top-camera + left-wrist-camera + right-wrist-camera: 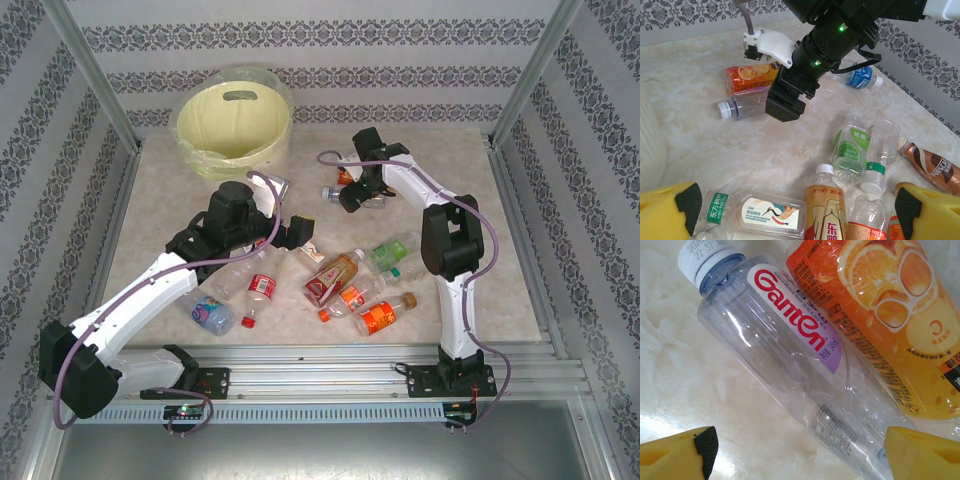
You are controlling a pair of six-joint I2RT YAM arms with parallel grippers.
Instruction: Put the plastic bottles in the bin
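The bin (235, 120), a pale-yellow bucket with a clear liner, stands at the table's back left. My right gripper (797, 460) is open low over a clear Ganten bottle (790, 355). Its yellow fingers (922, 452) straddle that bottle's lower end, and an orange-label bottle (890, 325) lies alongside. From above, this gripper (352, 195) is at the table's back middle. My left gripper (800, 220) is open above a cluster of plastic bottles: one with a crane label (757, 212), a gold-label one (830, 210) and a green-label one (852, 147).
More bottles lie near the front: a red-label one (260, 290), a crushed blue one (210, 312) and orange ones (385, 315). A blue-label bottle (860, 77) sits behind the right arm. Patterned walls and metal posts enclose the table.
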